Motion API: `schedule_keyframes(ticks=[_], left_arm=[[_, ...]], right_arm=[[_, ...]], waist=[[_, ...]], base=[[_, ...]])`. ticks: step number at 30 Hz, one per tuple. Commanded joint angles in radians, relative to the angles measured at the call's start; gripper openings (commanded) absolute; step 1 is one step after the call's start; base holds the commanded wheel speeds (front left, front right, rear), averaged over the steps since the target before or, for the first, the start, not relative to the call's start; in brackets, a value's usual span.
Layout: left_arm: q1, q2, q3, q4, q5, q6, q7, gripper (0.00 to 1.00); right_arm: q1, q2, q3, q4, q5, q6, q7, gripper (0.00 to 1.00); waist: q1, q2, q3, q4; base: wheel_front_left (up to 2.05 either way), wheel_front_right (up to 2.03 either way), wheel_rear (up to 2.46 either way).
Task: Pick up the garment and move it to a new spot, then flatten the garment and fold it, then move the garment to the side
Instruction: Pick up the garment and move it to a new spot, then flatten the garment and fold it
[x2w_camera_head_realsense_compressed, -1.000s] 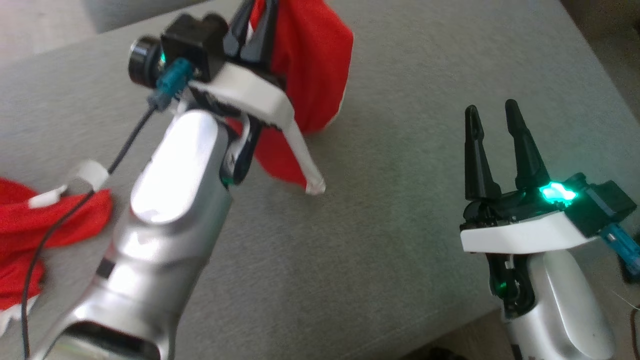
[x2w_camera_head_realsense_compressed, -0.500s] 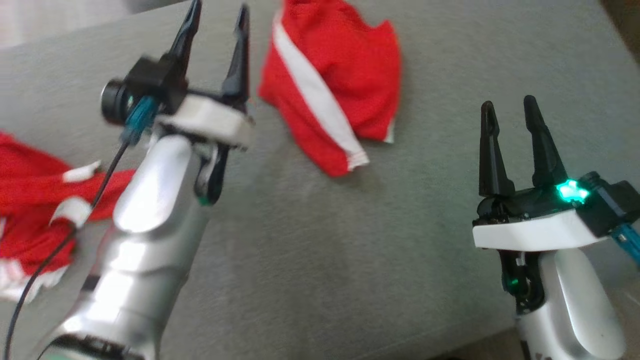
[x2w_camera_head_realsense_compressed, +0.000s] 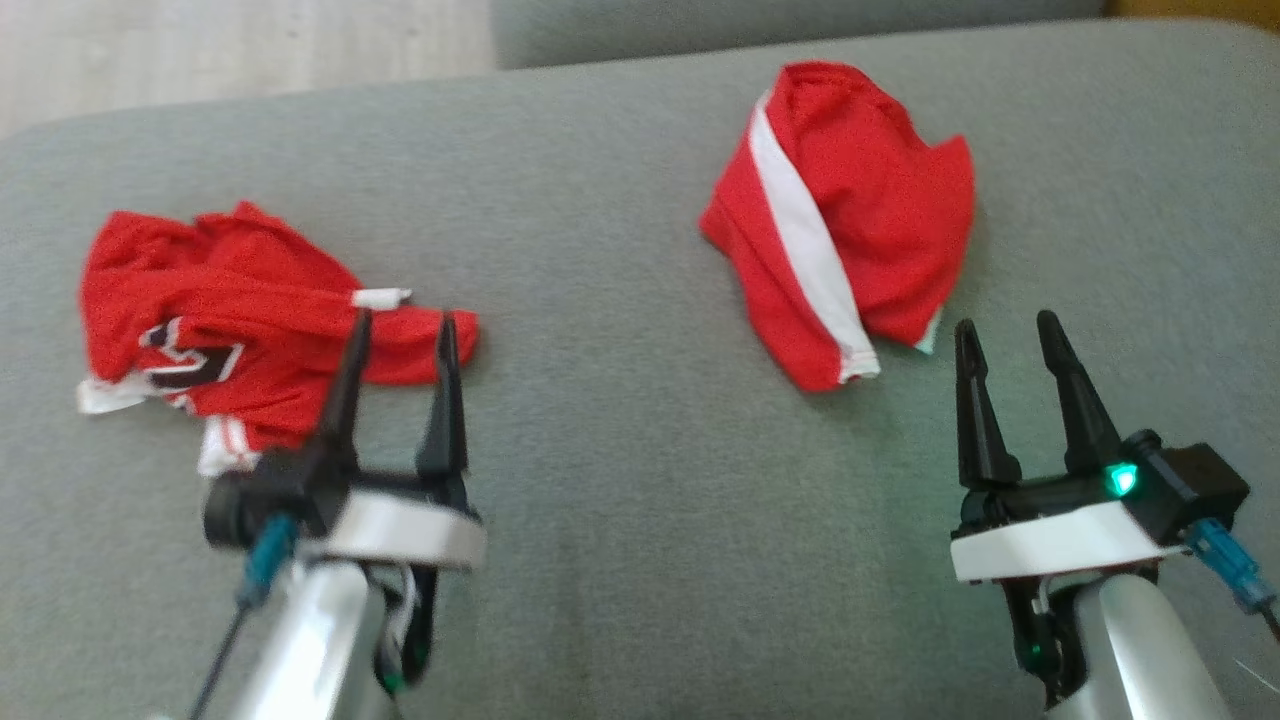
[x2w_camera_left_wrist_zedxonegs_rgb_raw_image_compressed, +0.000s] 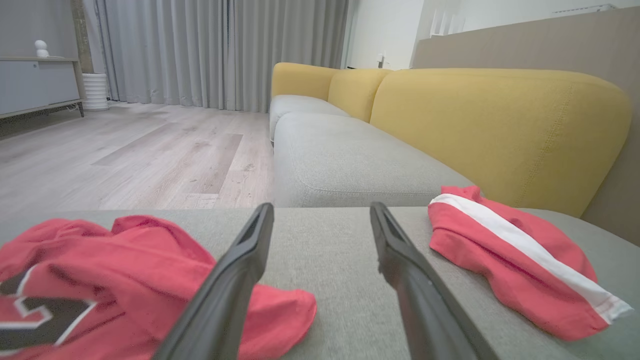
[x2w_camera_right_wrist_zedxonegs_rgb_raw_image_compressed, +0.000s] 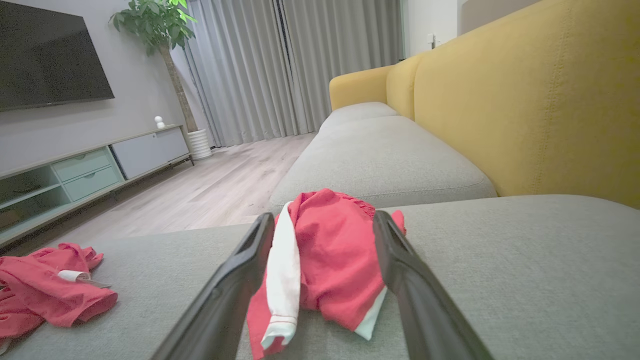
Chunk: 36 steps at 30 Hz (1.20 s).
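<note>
A crumpled red garment with a white stripe (x2w_camera_head_realsense_compressed: 850, 220) lies loose on the grey sofa cushion (x2w_camera_head_realsense_compressed: 640, 520), far right of centre. My right gripper (x2w_camera_head_realsense_compressed: 1005, 322) stands open just short of it; in the right wrist view the garment (x2w_camera_right_wrist_zedxonegs_rgb_raw_image_compressed: 330, 250) lies beyond and between the open fingers of the right gripper (x2w_camera_right_wrist_zedxonegs_rgb_raw_image_compressed: 324, 215). My left gripper (x2w_camera_head_realsense_compressed: 403, 320) is open too, with nothing in it, its tips at the near edge of a second red garment (x2w_camera_head_realsense_compressed: 220, 320) with black and white lettering. The left wrist view has the left gripper (x2w_camera_left_wrist_zedxonegs_rgb_raw_image_compressed: 321, 207), the lettered garment (x2w_camera_left_wrist_zedxonegs_rgb_raw_image_compressed: 100, 270) and the striped garment (x2w_camera_left_wrist_zedxonegs_rgb_raw_image_compressed: 500, 250).
The yellow backrest (x2w_camera_left_wrist_zedxonegs_rgb_raw_image_compressed: 500, 125) rises behind the cushion on the right. A second grey seat cushion (x2w_camera_left_wrist_zedxonegs_rgb_raw_image_compressed: 345, 160) continues beyond. Wooden floor (x2w_camera_left_wrist_zedxonegs_rgb_raw_image_compressed: 125, 160) lies past the cushion's left edge, with a low cabinet (x2w_camera_right_wrist_zedxonegs_rgb_raw_image_compressed: 75, 170) and curtains further off.
My left gripper opened and let go of the striped garment, which dropped onto the cushion. The left arm then pulled back towards me. The head camera has also shifted.
</note>
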<state>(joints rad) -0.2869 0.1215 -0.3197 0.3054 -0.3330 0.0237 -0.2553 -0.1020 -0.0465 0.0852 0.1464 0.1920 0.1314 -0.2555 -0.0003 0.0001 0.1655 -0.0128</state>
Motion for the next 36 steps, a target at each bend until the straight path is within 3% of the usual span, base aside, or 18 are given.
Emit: schedule_keyframes(ticks=[1,9,25,26,27,36], left_arm=[[-0.012,-0.004,0.043,-0.051,0.009,0.005,-0.006,1.0],[0.034,-0.04,0.062,-0.097,0.048,-0.014,-0.006,1.0],[0.032,-0.067,0.06,-0.082,0.068,-0.042,-0.006,1.0],[0.033,-0.068,0.061,-0.081,0.068,-0.041,-0.006,1.0],[0.034,-0.068,0.063,-0.081,0.068,-0.041,-0.006,1.0],[0.047,-0.071,0.083,-0.084,0.059,-0.042,-0.006,1.0]], right_arm=[[-0.014,-0.004,0.016,-0.025,-0.005,-0.001,-0.006,1.0],[-0.025,-0.004,0.032,0.035,-0.013,-0.001,-0.006,1.0],[-0.255,-0.004,0.106,0.506,0.077,-0.001,-0.002,0.99],[-0.268,-0.004,0.109,0.521,0.077,-0.001,-0.003,0.24],[-0.278,-0.004,0.111,0.531,0.071,-0.001,-0.004,0.0],[-0.248,-0.016,0.028,0.482,-0.089,-0.001,-0.006,0.0]], waist=[[0.0003,-0.0001,-0.029,0.031],[0.0003,-0.0001,-0.033,0.066],[0.0003,-0.0001,0.012,0.151],[0.0003,-0.0001,0.013,0.152],[0.0003,-0.0001,0.013,0.15],[0.0003,-0.0001,-0.019,0.078]], base=[[0.0,0.0,0.0],[0.0,0.0,0.0],[0.0,0.0,0.0],[0.0,0.0,0.0],[0.0,0.0,0.0],[0.0,0.0,0.0]])
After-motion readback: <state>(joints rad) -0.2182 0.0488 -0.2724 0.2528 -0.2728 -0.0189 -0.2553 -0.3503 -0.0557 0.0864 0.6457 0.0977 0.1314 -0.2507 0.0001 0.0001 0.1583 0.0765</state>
